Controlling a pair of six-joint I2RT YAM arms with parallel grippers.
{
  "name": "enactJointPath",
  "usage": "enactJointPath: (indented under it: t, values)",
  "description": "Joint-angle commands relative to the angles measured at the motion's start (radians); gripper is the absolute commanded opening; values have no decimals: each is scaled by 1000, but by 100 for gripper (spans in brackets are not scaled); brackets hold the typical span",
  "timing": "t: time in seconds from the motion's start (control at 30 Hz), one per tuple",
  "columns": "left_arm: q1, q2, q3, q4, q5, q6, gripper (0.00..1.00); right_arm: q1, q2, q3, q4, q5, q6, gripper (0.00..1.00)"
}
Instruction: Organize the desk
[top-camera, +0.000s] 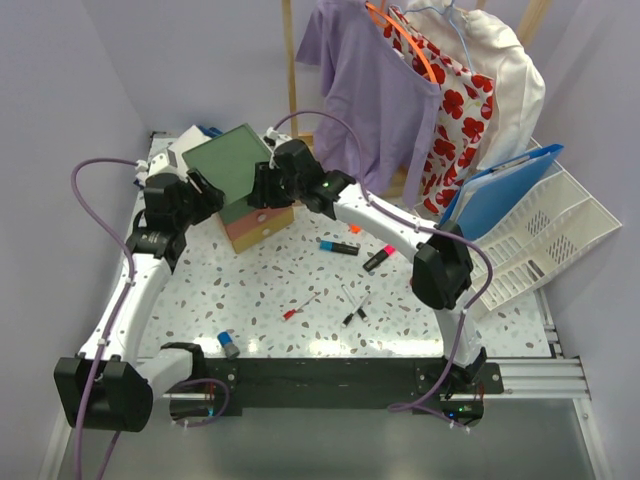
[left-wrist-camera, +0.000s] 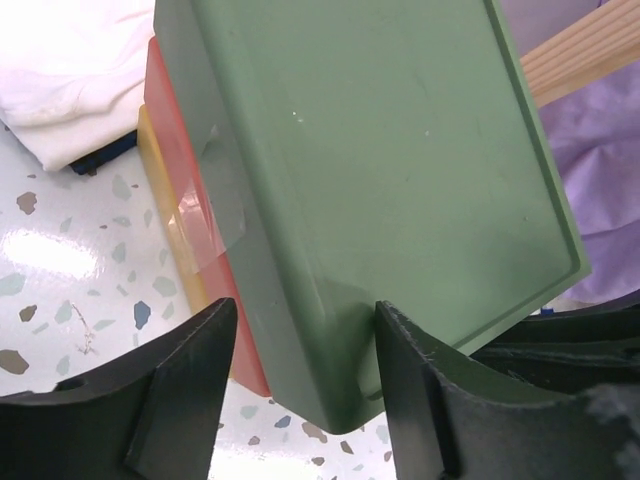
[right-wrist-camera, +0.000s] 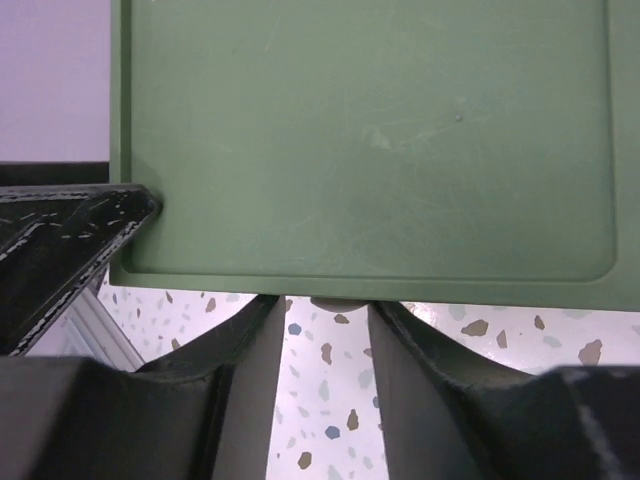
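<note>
Standing by the rig, I see the desk (top-camera: 290, 275) stretching flat from the black bar by the arm bases back to the lilac wall, its speckled white top carrying everything. Toward the back left sits a box stack (top-camera: 235, 165), green on top with red and yellow layers beneath, and both arms reach in to it. The left gripper (left-wrist-camera: 305, 315) has its fingers spread to either side of the stack's near corner; one finger (left-wrist-camera: 420, 400) lies against the green edge, while the other shows a sliver of the red layer beside it, so the jaws are partly open and not clamped. The right gripper (right-wrist-camera: 325, 305) meets the opposite edge of the green top with a narrower gap, speckled desk showing between its fingers and a small dark bump sitting at their tips; I see no firm hold there. Nearer the front, a blue-and-black marker (top-camera: 338, 247), a pink highlighter (top-camera: 378, 259), a red pen (top-camera: 297, 308) and two black pens (top-camera: 355, 305) lie scattered. A white file tray (top-camera: 555, 235) holding a blue folder (top-camera: 505, 195) stands at the right edge.
</note>
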Motion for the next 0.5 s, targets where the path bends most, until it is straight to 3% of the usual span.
enactJointPath:
  t: [0.0, 0.17, 0.47]
  values:
    - [13, 7, -11, 48, 5, 10, 58, -11, 11, 36, 78, -30, -7, 35]
    - [14, 9, -18, 54, 1, 11, 52, -17, -1, 16, 82, -39, -7, 18]
    - [23, 21, -21, 72, -21, -13, 43, -28, -153, -165, 124, -68, -27, 12]
